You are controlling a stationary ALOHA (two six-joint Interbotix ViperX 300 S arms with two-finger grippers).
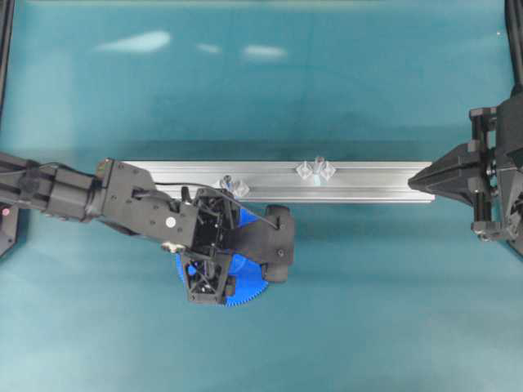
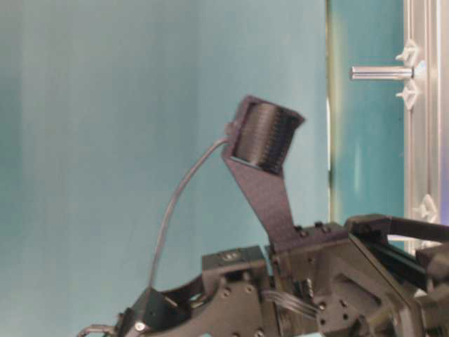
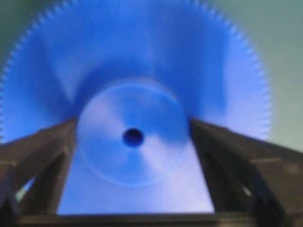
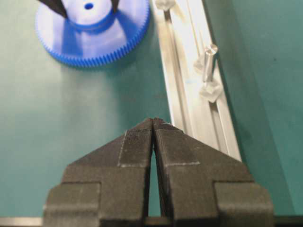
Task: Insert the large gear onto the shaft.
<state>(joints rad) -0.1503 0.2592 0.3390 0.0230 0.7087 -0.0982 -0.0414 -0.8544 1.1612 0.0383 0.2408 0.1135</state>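
Note:
The large gear (image 1: 245,292) is blue and lies low over the teal table, mostly under my left arm. In the left wrist view its raised hub (image 3: 132,137) with a small bore sits between my two fingers (image 3: 47,156). My left gripper (image 3: 132,142) is shut on the hub's sides. Two near-identical grey pins stand on the aluminium rail (image 1: 368,181): one shaft (image 1: 231,184) just beyond the gear, the other (image 1: 316,169) at mid-rail. I cannot tell which one the task means. My right gripper (image 4: 153,122) is shut and empty at the rail's right end (image 1: 413,181).
The right wrist view shows the gear (image 4: 94,38) far left, the rail (image 4: 189,85) and the mid-rail pin (image 4: 208,56). The table-level view shows that pin (image 2: 382,72) and the left arm's camera mount (image 2: 266,137).

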